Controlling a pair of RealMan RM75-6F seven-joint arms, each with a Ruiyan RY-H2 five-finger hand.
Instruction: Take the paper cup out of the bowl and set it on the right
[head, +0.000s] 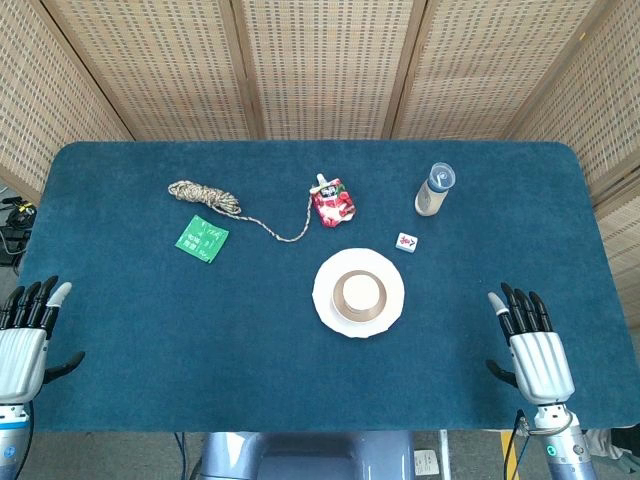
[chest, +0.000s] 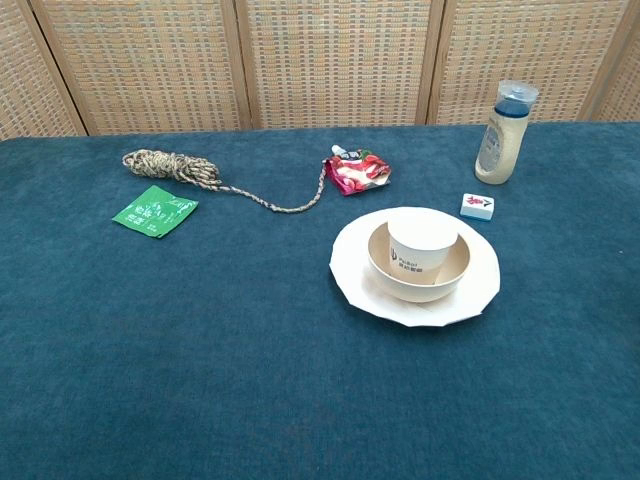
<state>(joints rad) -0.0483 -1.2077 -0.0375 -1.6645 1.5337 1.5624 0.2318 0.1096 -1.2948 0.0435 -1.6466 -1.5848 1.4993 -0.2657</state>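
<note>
A white paper cup (chest: 421, 243) stands upright inside a cream bowl (chest: 383, 268), which sits on a white plate (chest: 350, 283) near the table's middle; from the head view the cup (head: 359, 293) shows top-down within the bowl (head: 338, 302). My left hand (head: 24, 340) hovers above the near left edge of the table, fingers spread, holding nothing. Above the near right edge hovers my right hand (head: 533, 348), also open, well to the right of the plate. Neither hand shows in the chest view.
A coiled rope (head: 205, 195) and a green sachet (head: 202, 238) lie at the far left. A red pouch (head: 332, 202), a mahjong tile (head: 405, 242) and a small bottle (head: 436, 189) stand behind the plate. Blue cloth covers the table (head: 150, 330).
</note>
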